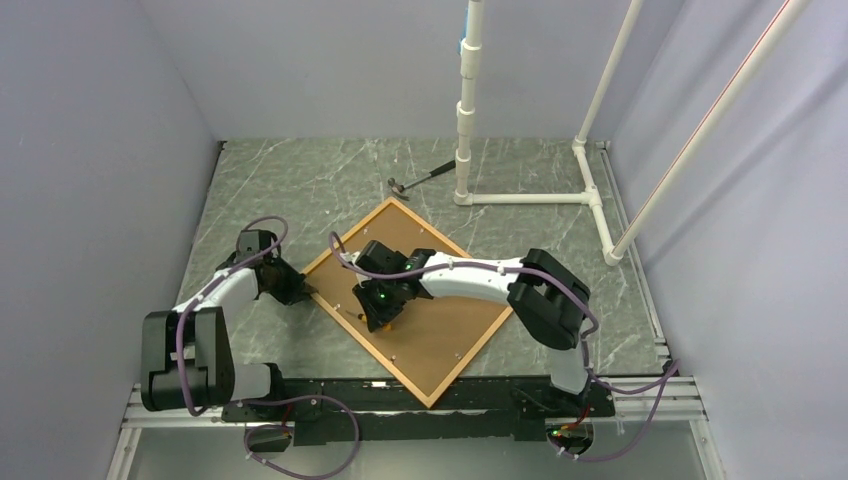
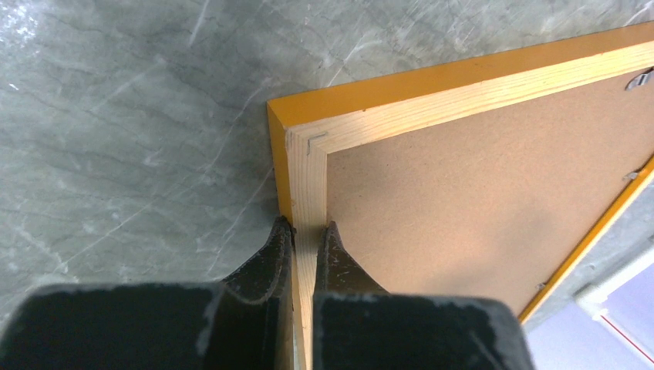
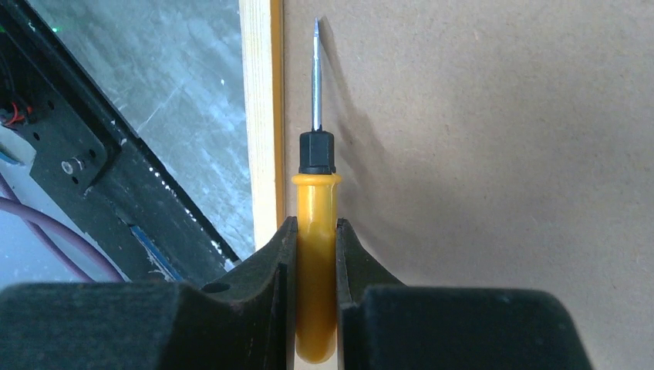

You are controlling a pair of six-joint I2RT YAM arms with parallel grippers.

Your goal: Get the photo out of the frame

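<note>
Hammer (image 1: 425, 175) beyond frame (image 2: 463, 73), left pincer (image 2: 307, 227) clamped on frame corner, right pincer (image 3: 312, 227) gripping screwdriver (image 3: 316, 208)

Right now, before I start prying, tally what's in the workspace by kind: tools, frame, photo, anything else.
orange-handled screwdriver: 1
hammer: 1
orange picture frame: 1
photo, brown back up: 1
white pipe stand: 1
Total: 5

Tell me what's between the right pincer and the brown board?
A thin-tipped, orange-handled screwdriver, held in the right pincer; the right wrist view shows it.
</note>
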